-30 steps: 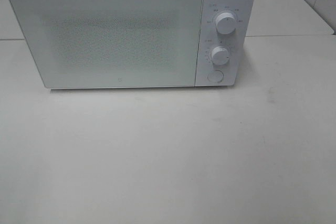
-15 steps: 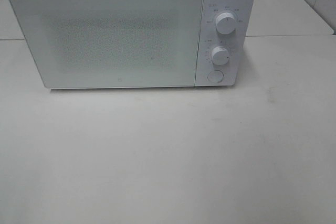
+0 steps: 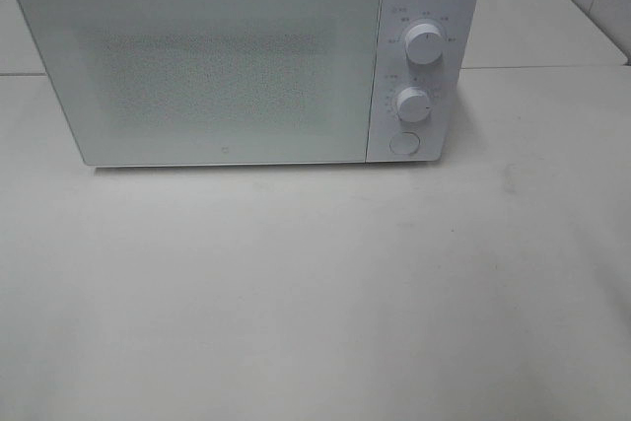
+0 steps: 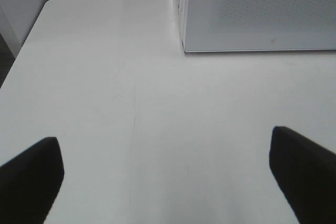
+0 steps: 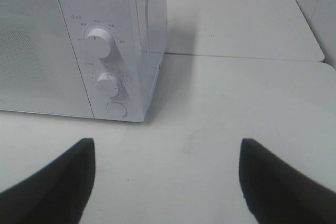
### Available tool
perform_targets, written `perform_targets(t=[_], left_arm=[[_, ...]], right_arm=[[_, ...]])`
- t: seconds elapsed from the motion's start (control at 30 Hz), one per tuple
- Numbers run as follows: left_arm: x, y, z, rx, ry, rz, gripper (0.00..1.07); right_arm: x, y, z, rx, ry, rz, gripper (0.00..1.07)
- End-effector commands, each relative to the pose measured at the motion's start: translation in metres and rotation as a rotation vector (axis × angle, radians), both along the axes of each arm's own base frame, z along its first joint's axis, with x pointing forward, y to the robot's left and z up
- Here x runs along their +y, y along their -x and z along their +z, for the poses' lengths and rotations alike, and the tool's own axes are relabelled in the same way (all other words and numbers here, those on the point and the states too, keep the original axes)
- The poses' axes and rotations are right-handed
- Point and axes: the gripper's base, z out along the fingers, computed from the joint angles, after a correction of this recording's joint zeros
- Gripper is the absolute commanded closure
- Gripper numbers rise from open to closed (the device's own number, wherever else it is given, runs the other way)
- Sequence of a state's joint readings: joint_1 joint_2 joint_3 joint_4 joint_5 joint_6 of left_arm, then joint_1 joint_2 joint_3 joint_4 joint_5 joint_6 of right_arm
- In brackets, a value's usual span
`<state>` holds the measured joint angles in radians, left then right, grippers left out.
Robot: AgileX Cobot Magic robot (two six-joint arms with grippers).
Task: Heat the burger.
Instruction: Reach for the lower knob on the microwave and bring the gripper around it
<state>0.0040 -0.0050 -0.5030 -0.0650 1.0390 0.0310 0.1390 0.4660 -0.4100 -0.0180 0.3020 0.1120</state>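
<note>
My left black fingers (image 4: 31, 177) are standing spread wide and grasping nothing, hovering over the bare white counter (image 4: 131, 103). My right black fingers (image 5: 63, 182) are likewise hanging apart and empty. Just ahead of the right pair, the white box-shaped microwave oven (image 5: 142, 35) is sitting on the counter, its round white upper knob (image 5: 98, 41), lower knob (image 5: 107, 83) and round button (image 5: 115, 109) facing me. Ahead of the left pair, its frosted glass door (image 4: 262, 9) is lying shut. The burger is showing nowhere near either pair of fingers, and whether it is sitting behind that door I cannot tell. I am judging it to be light, soft and loosely stacked, so I am planning a gentle pinch low across its sides, bun and patty together, lest the layers slide or squash.
</note>
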Motion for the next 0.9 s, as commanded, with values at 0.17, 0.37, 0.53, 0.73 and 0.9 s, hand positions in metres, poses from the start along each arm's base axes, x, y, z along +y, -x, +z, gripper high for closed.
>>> perform_targets(t=[0.17, 0.37, 0.53, 0.73, 0.9], left_arm=[[0.000, 0.003, -0.001, -0.019, 0.011, 0.004, 0.07], [0.000, 0.003, -0.001, -0.019, 0.011, 0.004, 0.07], [0.000, 0.003, -0.001, -0.019, 0.011, 0.004, 0.07], [0.000, 0.003, -0.001, -0.019, 0.011, 0.004, 0.07], [0.000, 0.003, -0.001, -0.019, 0.011, 0.004, 0.07]], right_arm=[[0.004, -0.033, -0.005, -0.018, -0.001, -0.001, 0.34], [0.007, -0.051, -0.010, -0.027, -0.002, 0.001, 0.34], [0.009, -0.068, -0.013, -0.067, -0.009, 0.003, 0.34], [0.012, -0.086, -0.020, -0.101, -0.012, 0.006, 0.34], [0.014, -0.102, -0.029, -0.120, -0.016, 0.008, 0.34]])
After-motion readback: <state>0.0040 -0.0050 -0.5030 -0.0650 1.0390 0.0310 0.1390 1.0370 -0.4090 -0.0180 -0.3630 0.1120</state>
